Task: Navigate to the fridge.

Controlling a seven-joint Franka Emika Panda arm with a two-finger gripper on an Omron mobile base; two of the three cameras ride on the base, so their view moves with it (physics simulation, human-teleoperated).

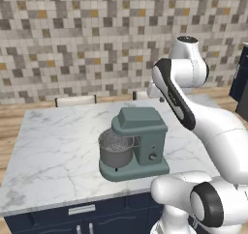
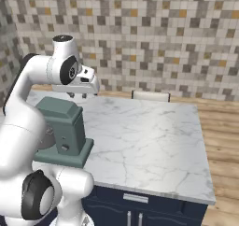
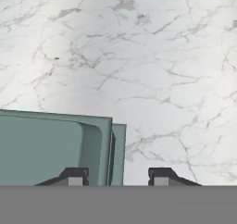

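Note:
The fridge is barely in view at the right edge of the left base view. My gripper point(image 3: 118, 179) hangs open above the marble island top point(image 3: 152, 70), nothing held between its two dark fingertips point(image 3: 74, 177). In the right base view the hand point(image 2: 83, 84) sits high over the back left part of the island, just above a grey-green stand mixer point(image 2: 63, 127).
The stand mixer point(image 1: 138, 141), with its metal bowl point(image 1: 115, 148), stands on the marble island point(image 1: 53, 146), which has dark navy cabinets point(image 2: 140, 211) below. A mosaic tile wall point(image 1: 97, 39) runs behind. Two stool backs point(image 1: 75, 100) line the far edge. Wood floor point(image 2: 224, 131) lies to the right.

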